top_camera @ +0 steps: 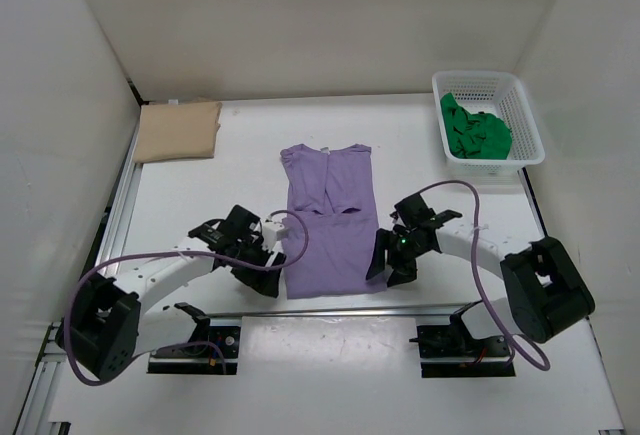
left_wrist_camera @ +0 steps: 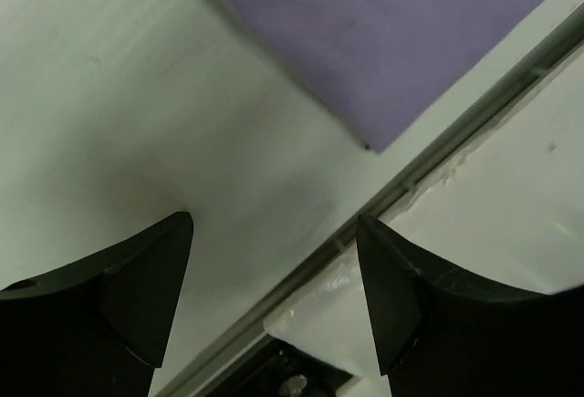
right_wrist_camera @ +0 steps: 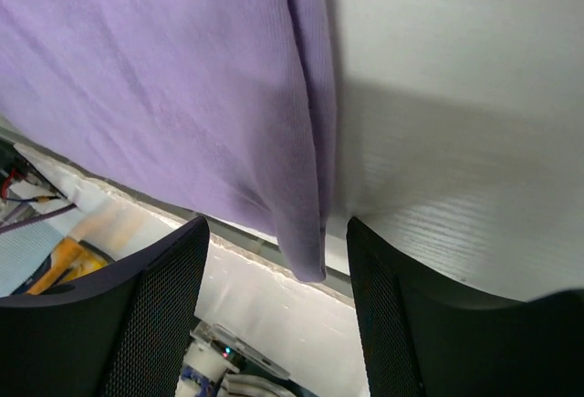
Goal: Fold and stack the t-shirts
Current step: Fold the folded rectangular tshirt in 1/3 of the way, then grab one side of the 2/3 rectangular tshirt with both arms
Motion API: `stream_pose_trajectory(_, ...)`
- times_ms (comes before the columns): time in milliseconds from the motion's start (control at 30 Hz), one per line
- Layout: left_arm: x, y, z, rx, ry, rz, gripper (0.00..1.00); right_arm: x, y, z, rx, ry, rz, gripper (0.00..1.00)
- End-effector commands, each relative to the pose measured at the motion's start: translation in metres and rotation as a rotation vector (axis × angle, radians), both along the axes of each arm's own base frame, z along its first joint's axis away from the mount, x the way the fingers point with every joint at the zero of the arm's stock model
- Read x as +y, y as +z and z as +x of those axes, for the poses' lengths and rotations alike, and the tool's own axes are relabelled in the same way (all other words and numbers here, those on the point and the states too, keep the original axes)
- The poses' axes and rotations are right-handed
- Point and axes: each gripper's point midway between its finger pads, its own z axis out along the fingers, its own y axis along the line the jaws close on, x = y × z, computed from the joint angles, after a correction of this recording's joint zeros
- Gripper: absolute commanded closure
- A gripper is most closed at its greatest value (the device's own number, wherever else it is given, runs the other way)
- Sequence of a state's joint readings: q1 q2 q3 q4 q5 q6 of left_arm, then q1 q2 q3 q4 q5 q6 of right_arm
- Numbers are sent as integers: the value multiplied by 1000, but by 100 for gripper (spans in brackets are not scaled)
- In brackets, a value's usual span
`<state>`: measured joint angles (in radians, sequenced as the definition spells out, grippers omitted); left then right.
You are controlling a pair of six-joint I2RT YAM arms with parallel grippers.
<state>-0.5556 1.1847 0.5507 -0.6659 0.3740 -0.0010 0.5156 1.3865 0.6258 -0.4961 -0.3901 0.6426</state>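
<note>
Left claw gapes wide beside purple t-shirt hem corner; right claw gapes over the opposite corner.

The purple t-shirt is cut off by the edge in both wrist views and blurred in the left one, the right claw covers its near right corner from above, and the basket wall hides part of the bunched green t-shirt.
</note>
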Motion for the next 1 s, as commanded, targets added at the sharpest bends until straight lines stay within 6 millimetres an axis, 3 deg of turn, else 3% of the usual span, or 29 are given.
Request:
stream_pose_trajectory(0, -23, 12, 11, -63, -34, -130, 17, -7, -4, -7, -9, -49, -35, 33)
stream_pose_trajectory(200, -37, -1, 13, -62, -66, -191, 16, -10, -7, -9, -28, -105, -27, 33)
stream_pose_trajectory(333, -42, -15, 4, -13, -93, -200, 16, -12, -10, -9, -29, -117, -36, 35)
stream_pose_trajectory(400, -49, -18, 2, -9, -124, -199, 20, -13, -13, -9, -30, -127, -43, 37)
stream_pose_trajectory(633, -34, -43, -22, 96, -126, -134, 43, -7, -9, -7, -41, -135, -24, 39)
stream_pose_trajectory(800, -15, -47, -48, 207, -114, -62, 44, -6, -9, -8, -42, -123, -18, 39)
stream_pose_trajectory(967, -10, -36, -56, 284, -115, 5, 42, -10, -11, -11, -39, -107, -37, 38)
